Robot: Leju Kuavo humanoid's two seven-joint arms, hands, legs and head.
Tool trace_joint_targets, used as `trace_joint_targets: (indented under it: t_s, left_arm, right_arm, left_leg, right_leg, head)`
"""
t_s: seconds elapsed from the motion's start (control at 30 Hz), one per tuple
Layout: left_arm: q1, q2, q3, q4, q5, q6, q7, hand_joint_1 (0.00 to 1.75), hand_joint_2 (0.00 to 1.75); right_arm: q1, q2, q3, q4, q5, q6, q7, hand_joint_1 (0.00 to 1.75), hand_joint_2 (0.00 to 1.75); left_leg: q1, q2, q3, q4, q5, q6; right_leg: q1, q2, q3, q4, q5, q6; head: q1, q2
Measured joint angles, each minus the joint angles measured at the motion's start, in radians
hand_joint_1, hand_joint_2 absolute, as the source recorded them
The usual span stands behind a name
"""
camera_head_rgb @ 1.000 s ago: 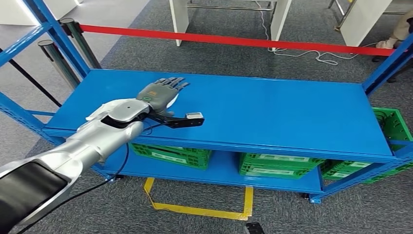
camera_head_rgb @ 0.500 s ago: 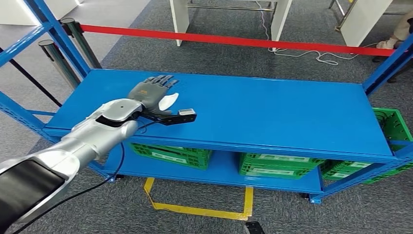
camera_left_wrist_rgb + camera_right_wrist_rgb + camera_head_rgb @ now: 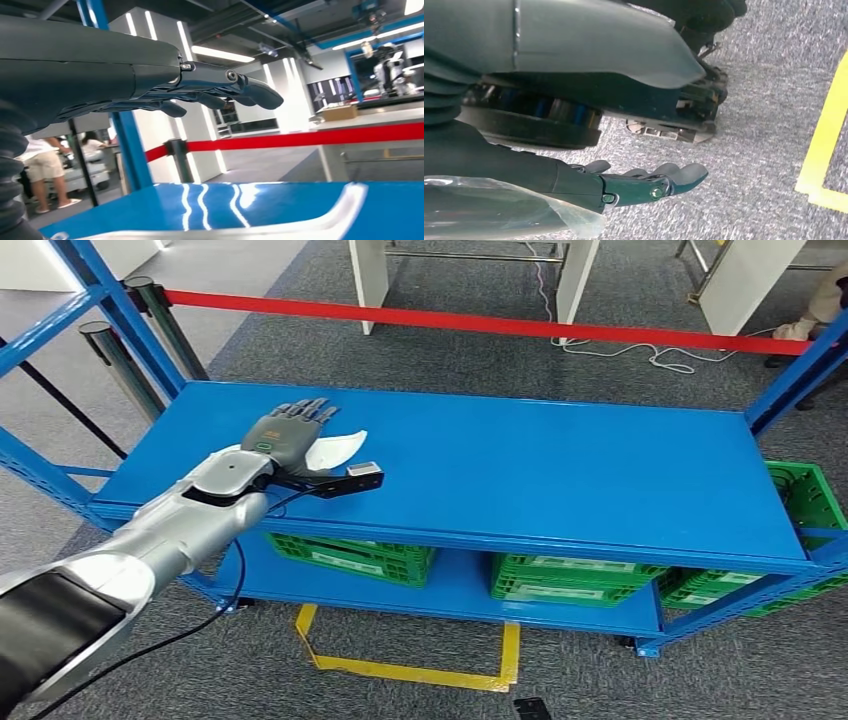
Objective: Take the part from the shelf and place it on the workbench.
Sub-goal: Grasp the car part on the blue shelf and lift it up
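Item: part [image 3: 337, 447], white, flat and curved at its edge, lying on the blue top deck of the shelf [image 3: 560, 470], towards the shelf's left end as I looked down from the head view. Position relative to the left hand [image 3: 285, 435]: beneath the hand, its middle under the palm, one end hidden under the wrist, the other end jutting out to the right. Long axis: I read it as running along the shelf's length and tipped slightly away from me, so crosswise to the fingers, which pointed at the far edge. Left hand state: flat and spread, fingers [image 3: 250, 92] stretched out straight and holding nothing; in the left wrist view they hung above the deck with a clear gap over the part's pale rim [image 3: 320, 220]. Right hand [image 3: 644, 185]: hanging by the robot's side over grey carpet, fingers extended and loose, holding nothing, well apart from the shelf. Nearer hand: the left, plainly. Judgement: the pick was not yet made; I judged the coming move would need the left hand to shift away from its thumb side and back towards me, and lower before closing across the part's short width.
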State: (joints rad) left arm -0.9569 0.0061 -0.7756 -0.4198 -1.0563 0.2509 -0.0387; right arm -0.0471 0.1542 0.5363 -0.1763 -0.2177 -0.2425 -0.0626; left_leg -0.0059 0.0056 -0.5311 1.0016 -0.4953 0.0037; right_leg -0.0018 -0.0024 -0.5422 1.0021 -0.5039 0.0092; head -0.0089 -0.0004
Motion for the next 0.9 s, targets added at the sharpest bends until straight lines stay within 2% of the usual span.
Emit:
trace_joint_targets:
  t_s: [0.03,0.17,0.4,0.9]
  left_arm:
    - [0.002,0.002,0.002,0.0,0.0,0.0,0.0,0.0,1.75]
    - [0.005,0.007,0.005,0.001,0.0,0.0,0.004,0.0,1.75]
    - [0.033,0.032,0.023,0.002,-0.001,0.007,0.025,0.0,1.75]
    - [0.119,0.06,0.08,0.02,0.017,0.008,0.043,0.0,1.75]
  right_arm:
    - [0.0,0.0,0.0,0.0,0.001,0.0,0.0,0.0,0.0]
    - [0.0,0.0,0.002,0.0,0.005,-0.01,-0.004,0.0,1.75]
    - [0.0,0.0,0.011,0.0,0.029,-0.088,-0.002,0.0,1.75]
    - [0.0,0.0,0.02,0.001,0.029,-0.072,0.003,0.0,1.75]
  left_leg:
    - [0.0,0.0,0.0,0.0,0.0,0.0]
    - [0.0,0.0,0.0,0.0,0.0,0.0]
    - [0.0,0.0,0.0,0.0,0.0,0.0]
    - [0.0,0.0,-0.001,0.0,0.0,0.0]
  right_leg:
    - [0.0,0.0,0.0,0.0,0.0,0.0]
    - [0.0,-0.001,0.0,0.0,0.0,0.0]
    - [0.0,0.0,0.0,0.0,0.0,0.0]
    - [0.0,0.0,0.0,0.0,0.0,0.0]
  head:
    - [0.0,0.0]
    - [0.0,0.0]
    - [0.0,0.0]
    - [0.0,0.0]
